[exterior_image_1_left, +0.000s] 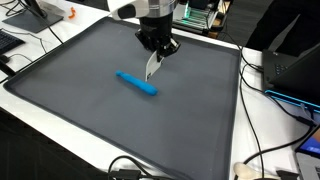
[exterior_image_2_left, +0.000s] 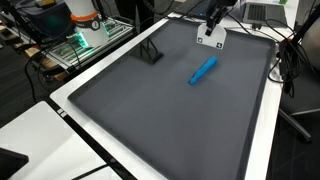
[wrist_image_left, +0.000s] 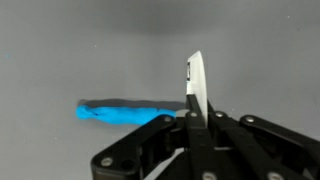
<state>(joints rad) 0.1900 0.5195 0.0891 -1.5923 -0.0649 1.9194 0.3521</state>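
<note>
A: Tool (exterior_image_1_left: 158, 50) state?
B: Clamped shut on thin white flat plastic piece (exterior_image_1_left: 152, 68), upper centre of frame, upright.
A: Nearby?
B: Blue cylindrical modelling-clay stick (exterior_image_1_left: 136, 83) just beside it, flat on dark grey surface (exterior_image_1_left: 80, 110).

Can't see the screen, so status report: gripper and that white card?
Gripper shut on white card, held upright. Blue modelling-clay stick lies on grey mat close beside it. Nothing between them.

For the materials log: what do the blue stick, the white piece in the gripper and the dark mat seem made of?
Blue stick: probably modelling clay, matte, evenly saturated colour; blur leaves it open. White piece, clamped in the gripper: thin, flat, stiff edge, so card or plastic sheet. Mat: dark grey, dull, no glare, likely rubber or fabric.
</note>
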